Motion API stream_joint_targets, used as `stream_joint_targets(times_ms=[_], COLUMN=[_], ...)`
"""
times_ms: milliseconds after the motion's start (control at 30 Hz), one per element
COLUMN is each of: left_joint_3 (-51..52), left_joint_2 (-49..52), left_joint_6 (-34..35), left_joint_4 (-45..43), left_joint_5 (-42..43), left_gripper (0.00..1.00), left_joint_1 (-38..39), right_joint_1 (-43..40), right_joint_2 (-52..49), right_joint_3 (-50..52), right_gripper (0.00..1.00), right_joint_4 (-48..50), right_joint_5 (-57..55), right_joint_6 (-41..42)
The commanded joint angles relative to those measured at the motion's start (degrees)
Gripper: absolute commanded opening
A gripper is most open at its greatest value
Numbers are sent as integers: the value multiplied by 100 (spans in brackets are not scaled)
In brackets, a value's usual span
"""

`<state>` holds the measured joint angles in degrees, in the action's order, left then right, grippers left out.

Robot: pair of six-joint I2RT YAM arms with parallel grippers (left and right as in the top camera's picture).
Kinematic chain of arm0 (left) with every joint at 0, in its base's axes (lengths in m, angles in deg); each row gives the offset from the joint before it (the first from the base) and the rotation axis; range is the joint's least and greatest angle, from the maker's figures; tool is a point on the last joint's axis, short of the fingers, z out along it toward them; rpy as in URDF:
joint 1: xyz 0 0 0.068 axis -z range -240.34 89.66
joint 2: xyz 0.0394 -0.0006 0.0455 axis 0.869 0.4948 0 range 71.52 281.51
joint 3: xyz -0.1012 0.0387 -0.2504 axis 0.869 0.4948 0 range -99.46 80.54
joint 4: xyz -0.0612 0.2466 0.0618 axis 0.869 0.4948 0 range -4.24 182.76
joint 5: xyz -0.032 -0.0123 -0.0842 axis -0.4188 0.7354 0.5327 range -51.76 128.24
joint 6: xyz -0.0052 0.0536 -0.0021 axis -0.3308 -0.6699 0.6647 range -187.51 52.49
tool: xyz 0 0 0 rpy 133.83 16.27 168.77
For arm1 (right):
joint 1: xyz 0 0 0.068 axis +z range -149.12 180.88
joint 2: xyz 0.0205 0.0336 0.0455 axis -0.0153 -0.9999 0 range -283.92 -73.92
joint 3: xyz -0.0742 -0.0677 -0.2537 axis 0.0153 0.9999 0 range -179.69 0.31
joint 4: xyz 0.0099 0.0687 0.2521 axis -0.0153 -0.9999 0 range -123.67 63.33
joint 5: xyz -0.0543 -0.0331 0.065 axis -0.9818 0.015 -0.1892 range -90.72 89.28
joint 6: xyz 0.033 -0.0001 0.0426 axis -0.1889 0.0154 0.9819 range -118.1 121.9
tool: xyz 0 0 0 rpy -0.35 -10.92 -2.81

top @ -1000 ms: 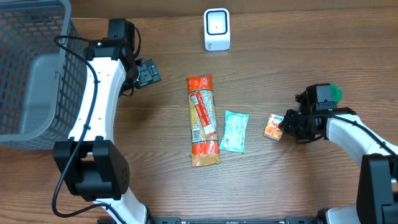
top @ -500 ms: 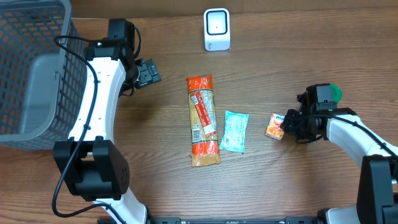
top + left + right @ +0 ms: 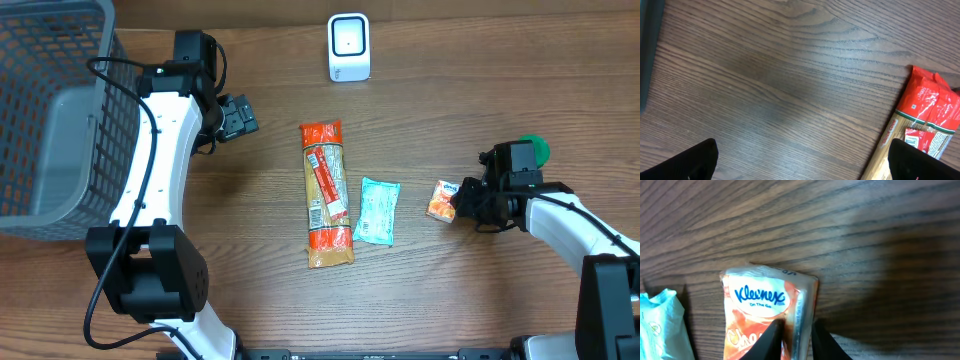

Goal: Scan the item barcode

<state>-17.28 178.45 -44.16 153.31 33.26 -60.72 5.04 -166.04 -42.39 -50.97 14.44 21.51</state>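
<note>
seemingly right gripper [image 3: 796, 336] pinches tissue pack [image 3: 760, 297], bottom cropped

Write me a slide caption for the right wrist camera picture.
Right gripper pinching an orange Kleenex pack on the wooden table, teal packet beside it.

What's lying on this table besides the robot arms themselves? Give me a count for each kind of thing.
3 packets: long red-orange pack, teal packet, orange Kleenex pack
1 small white device
1 wire basket
1 green round object
Total: 6
</note>
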Motion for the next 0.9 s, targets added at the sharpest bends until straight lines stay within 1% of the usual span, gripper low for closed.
stream_joint_targets(times_ms=[0,33,67,100,200,267,333,400,500,567,667,800,867], left_joint_3=[-92,-92,-92,-92,-92,-92,-92,-92,-92,-92,-92,-92,-92], left_joint_2=[-131,-131,-131,-131,-131,-131,-131,-131,-131,-131,-131,-131,-131], left_joint_6=[-111,-111,-111,-111,-111,-111,-111,-111,-111,-111,-111,-111,-111], left_joint_4=[-9,-11,-9,-9,-9,-9,-9,-9,-9,-11,-11,-9,-9], left_joint_5=[-9,-9,-9,-9,-9,-9,-9,-9,-9,-9,-9,-9,-9], left_gripper=[100,100,100,100,100,100,100,100,100,100,100,100,100], left_joint_1=[20,20,20,20,35,35,35,35,42,42,39,42,42], right_joint_1=[26,26,26,20,-92,-227,-409,-671,-1029,-1211,-1331,-1346,-1357], right_joint_2=[-63,-63,-61,-57,-4,107,258,420,542,544,544,544,560], right_joint_3=[192,192,184,149,-90,-264,-398,-487,-503,-501,-501,-501,-503], right_gripper=[12,10,5,4,4,4,4,4,4,4,4,4,4], right_joint_4=[-109,-116,-127,-166,-476,-553,-560,-538,-490,-533,-715,-595,-551], right_joint_5=[-243,-227,-195,-122,297,850,1716,2988,4529,5512,6516,7466,7479], right_joint_6=[28,28,31,31,-81,-378,-623,-804,-911,-1233,-1740,-2000,-1971])
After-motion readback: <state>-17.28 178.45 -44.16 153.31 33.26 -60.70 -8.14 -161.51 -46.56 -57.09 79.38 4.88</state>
